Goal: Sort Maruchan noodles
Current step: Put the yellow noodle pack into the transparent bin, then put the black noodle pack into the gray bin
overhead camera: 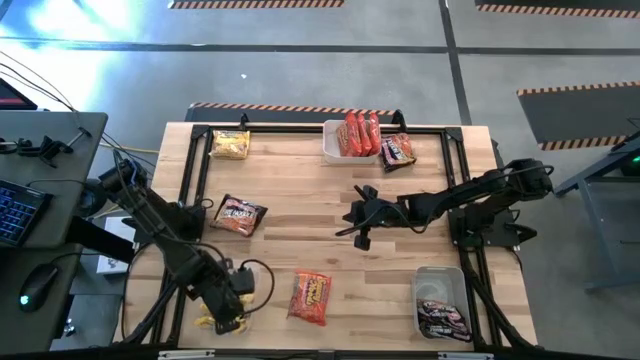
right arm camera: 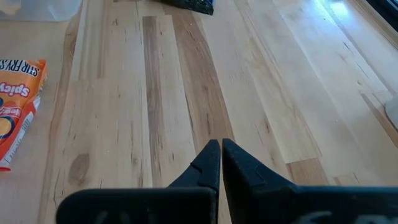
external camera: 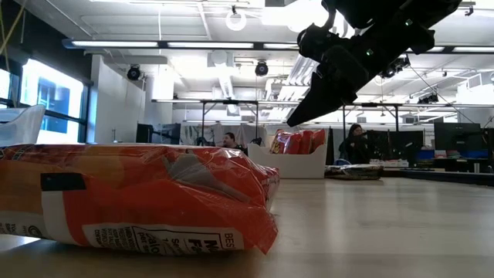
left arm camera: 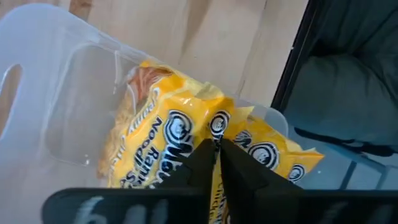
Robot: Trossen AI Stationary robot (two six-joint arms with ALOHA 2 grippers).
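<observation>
Noodle packets lie flat about the table: a yellow one point(overhead camera: 230, 145) at the far left, a brown-red one point(overhead camera: 240, 215), an orange one point(overhead camera: 311, 297) near the front, and a brown one point(overhead camera: 398, 150) beside a white tub point(overhead camera: 335, 150) of red packets point(overhead camera: 357, 133). At the near left corner my left gripper point(overhead camera: 228, 305) is over a clear tub point(left arm camera: 68, 81) and is shut on a yellow packet point(left arm camera: 168, 143). My right gripper point(overhead camera: 362, 218) hangs shut above the table's middle, touching nothing. My left gripper pinches the yellow packet between its two fingers at a crinkled edge point(left arm camera: 216, 127), coming from above and pointing steeply down. A strip of wrapper shows between the fingers. The packet reaches into the clear tub; whether it rests on the tub's floor, I cannot tell.
A clear tub point(overhead camera: 442, 300) with dark packets stands at the near right. The table's black frame rail point(overhead camera: 320, 127) runs along its edges. Bare wood point(right arm camera: 205, 93) lies under my right gripper. A desk with a keyboard and mouse stands left of the table. People sit in the room behind.
</observation>
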